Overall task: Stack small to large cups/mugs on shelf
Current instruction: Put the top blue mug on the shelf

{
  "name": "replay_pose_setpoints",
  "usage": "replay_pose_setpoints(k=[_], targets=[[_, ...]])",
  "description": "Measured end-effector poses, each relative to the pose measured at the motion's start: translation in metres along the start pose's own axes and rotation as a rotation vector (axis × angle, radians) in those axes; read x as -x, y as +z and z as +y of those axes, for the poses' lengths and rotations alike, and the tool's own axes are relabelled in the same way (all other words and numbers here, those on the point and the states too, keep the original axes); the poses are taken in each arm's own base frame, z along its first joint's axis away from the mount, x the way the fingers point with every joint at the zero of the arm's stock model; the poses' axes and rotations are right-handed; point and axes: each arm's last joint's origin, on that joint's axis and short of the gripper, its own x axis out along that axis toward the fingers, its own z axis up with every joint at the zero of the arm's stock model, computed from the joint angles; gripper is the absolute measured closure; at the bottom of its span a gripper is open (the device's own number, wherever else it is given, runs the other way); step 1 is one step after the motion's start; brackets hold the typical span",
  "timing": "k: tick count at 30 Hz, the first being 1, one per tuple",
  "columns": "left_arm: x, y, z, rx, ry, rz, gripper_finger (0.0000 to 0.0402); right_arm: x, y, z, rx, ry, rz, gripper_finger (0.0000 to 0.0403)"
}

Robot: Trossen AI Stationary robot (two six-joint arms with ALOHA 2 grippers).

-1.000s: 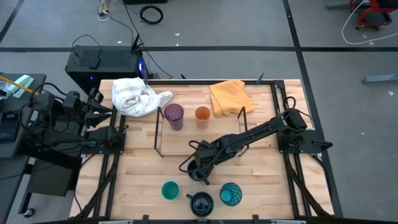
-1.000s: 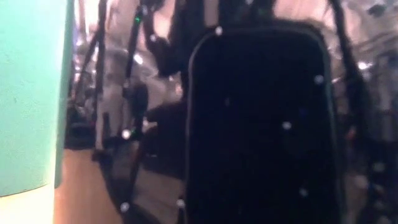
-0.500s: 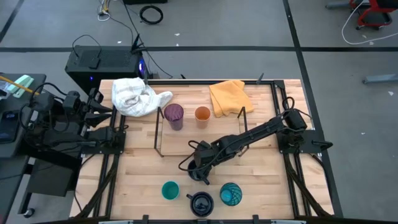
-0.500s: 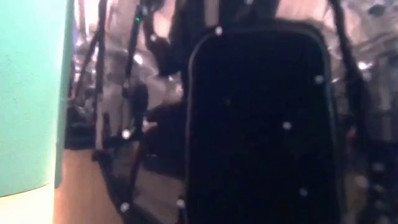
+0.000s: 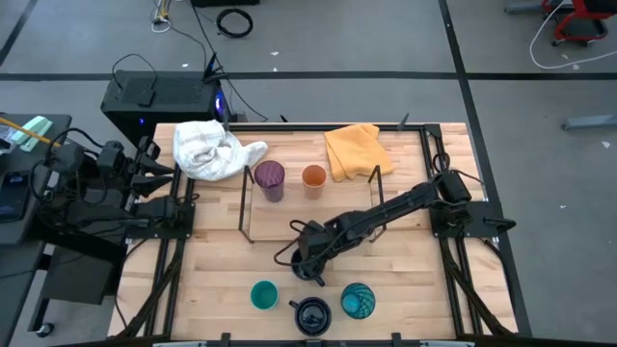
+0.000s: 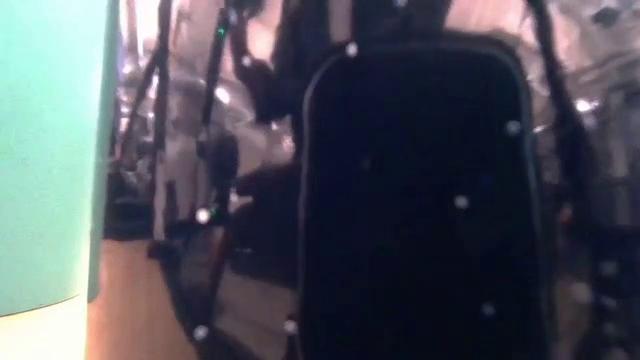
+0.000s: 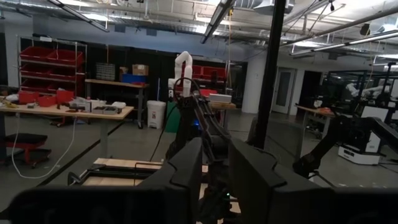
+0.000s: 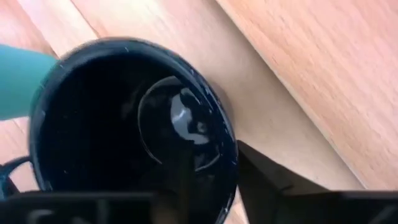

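Right gripper [image 5: 307, 267] low at centre of high view, fingers pinching rim of navy mug [image 8: 130, 124], one inside, one outside; purple tumbler [image 5: 269, 178] and orange cup [image 5: 313, 177] on wire shelf [image 5: 247, 207] above; left gripper [image 5: 159, 172] parked far left, fingers slightly parted, holding nothing.

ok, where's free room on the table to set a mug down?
Bare wood left of the shelf, below the white cloth. Shelf's right end past the orange cup is free. Crowded at the front: teal cup, dark mug, patterned cup, right claw.
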Motion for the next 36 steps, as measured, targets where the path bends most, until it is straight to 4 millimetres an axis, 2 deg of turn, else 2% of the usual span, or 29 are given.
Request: replay_pose_setpoints(k=[3,5,13,19,28,36], targets=[[0.000,0.000,0.000,0.000,0.000,0.000,0.0318,0.000,0.000,0.000,0.008,0.004,-0.003,0.0365],[0.000,0.000,0.000,0.000,0.000,0.001,0.0319,0.000,0.000,0.001,0.024,0.009,0.001,0.0386],[0.000,0.000,0.000,0.000,0.000,0.001,0.0312,0.003,0.003,-0.001,0.037,0.007,-0.004,0.0387],[0.000,-0.001,0.000,0.000,0.001,0.007,0.0317,0.022,0.019,0.001,0.073,0.001,-0.015,0.0387],[0.000,-0.001,0.000,0.000,0.001,0.006,0.0313,0.061,0.037,0.000,0.138,-0.080,-0.001,0.0387],[0.000,-0.001,0.000,0.000,0.001,0.006,0.0314,0.082,0.034,-0.009,0.159,-0.219,0.071,0.0387]])
